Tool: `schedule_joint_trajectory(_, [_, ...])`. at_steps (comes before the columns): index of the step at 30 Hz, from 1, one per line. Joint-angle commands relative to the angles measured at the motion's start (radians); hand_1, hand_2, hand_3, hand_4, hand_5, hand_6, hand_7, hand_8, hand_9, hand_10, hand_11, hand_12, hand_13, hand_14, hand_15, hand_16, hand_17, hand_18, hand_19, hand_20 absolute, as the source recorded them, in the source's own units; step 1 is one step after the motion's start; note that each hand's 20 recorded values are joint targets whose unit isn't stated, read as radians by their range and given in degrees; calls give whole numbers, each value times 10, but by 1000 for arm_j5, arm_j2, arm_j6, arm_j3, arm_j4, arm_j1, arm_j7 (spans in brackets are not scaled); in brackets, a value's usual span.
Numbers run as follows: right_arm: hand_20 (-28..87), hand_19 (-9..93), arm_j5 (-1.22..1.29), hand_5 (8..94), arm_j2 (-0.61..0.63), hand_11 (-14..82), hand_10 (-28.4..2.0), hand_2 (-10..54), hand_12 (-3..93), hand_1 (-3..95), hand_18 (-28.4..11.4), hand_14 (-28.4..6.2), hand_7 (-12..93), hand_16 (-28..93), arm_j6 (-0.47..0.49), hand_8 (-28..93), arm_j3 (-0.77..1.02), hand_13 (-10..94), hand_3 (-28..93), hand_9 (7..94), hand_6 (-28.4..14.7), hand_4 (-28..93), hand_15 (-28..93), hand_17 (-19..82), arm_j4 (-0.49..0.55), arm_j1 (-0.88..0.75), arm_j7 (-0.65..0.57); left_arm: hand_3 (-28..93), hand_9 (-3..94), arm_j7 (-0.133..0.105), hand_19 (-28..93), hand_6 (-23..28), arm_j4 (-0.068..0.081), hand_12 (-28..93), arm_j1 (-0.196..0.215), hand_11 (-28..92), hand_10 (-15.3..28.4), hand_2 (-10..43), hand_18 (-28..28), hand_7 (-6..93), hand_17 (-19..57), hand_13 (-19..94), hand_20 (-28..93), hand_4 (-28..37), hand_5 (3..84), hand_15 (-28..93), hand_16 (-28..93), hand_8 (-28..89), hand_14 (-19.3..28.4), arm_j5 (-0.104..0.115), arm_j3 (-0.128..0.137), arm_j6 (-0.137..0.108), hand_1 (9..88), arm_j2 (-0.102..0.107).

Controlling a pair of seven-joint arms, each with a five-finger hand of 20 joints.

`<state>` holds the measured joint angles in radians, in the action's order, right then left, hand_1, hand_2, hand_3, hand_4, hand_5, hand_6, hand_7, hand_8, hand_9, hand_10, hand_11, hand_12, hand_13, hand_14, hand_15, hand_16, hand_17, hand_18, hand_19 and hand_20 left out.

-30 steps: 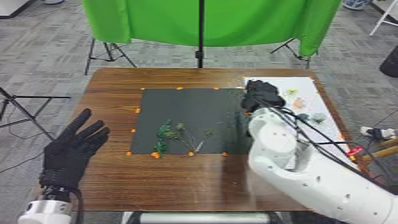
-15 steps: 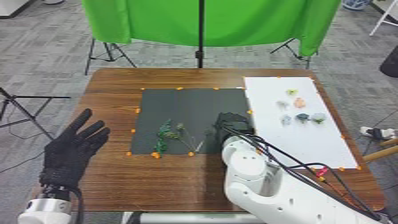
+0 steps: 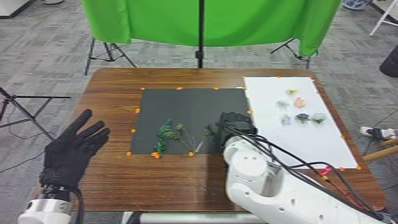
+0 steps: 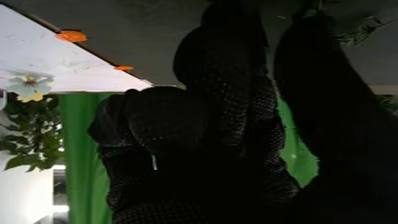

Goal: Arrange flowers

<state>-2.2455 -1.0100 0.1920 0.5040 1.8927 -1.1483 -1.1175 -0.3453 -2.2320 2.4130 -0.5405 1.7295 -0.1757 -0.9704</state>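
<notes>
Flower sprig (image 3: 210, 131), perhaps partly hidden

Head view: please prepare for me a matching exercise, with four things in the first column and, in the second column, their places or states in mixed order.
Things:
1. White sheet
2. Dark sheet
3. Left hand
4. Green cloth

Places or states:
A. Under the green stems
B. Hanging beyond the far edge of the table
C. Under the small flowers
D. Fingers straight and spread

Right pairs: 1-C, 2-A, 3-D, 4-B
</notes>
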Motion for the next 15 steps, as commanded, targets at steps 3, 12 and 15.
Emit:
schedule_joint_trajectory(3, [420,932,-3,877,29,472,-125,-95,196,393,-268,-107,214,191,2,-104,40,802,694,870,-25,-282,745,398,31,-11,-5,810,325,-11,513,65,0,89,18,181,193,60,244,107,-121,205,42,-260,329,412,-84,-102,270,7,-7,-4,231,6])
schedule_joint_trajectory(12, [429,932,0,888,104,474,-129,-95,199,373,-274,-107,215,190,-108,-110,143,808,681,877,-28,-280,750,402,115,-44,30,810,324,-17,514,66,2,89,18,182,193,60,243,107,-121,205,42,-259,331,414,-85,-103,271,9,-4,-5,232,1])
schedule_joint_trajectory(15, [353,914,78,826,162,440,-143,-95,188,369,-278,-123,187,182,-156,-112,230,739,694,820,-36,-265,730,338,138,-68,86,809,324,-14,514,66,2,89,13,181,193,60,243,107,-121,205,42,-261,330,413,-85,-103,271,7,0,-2,232,-7])
